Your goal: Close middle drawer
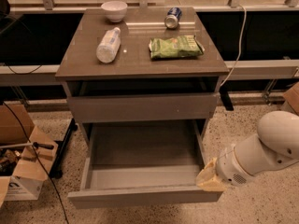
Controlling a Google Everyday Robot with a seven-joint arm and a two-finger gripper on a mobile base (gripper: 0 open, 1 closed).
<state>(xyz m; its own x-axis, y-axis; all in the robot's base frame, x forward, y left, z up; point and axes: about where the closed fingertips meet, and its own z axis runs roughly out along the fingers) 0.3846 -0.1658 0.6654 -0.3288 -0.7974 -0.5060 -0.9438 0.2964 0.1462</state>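
Observation:
The middle drawer (140, 196) is a wide, shallow grey drawer pulled far out of the cabinet. Its bare grey inside (145, 148) holds nothing, and its flat front faces me near the bottom of the view. The upper grey front (142, 107) sits above it, pulled out slightly. The lowest front is hidden under the open drawer. My gripper (209, 178), tan at its tip on a white arm (266, 148), comes in from the right. It sits at the drawer's front right corner, just above the front panel.
On the cabinet top (140, 64) lie a white bowl (114, 9), a plastic bottle on its side (108, 45), a can (173, 17) and a green chip bag (176, 46). Cardboard boxes (21, 162) and cables lie on the floor at left. A cable (239, 45) hangs at right.

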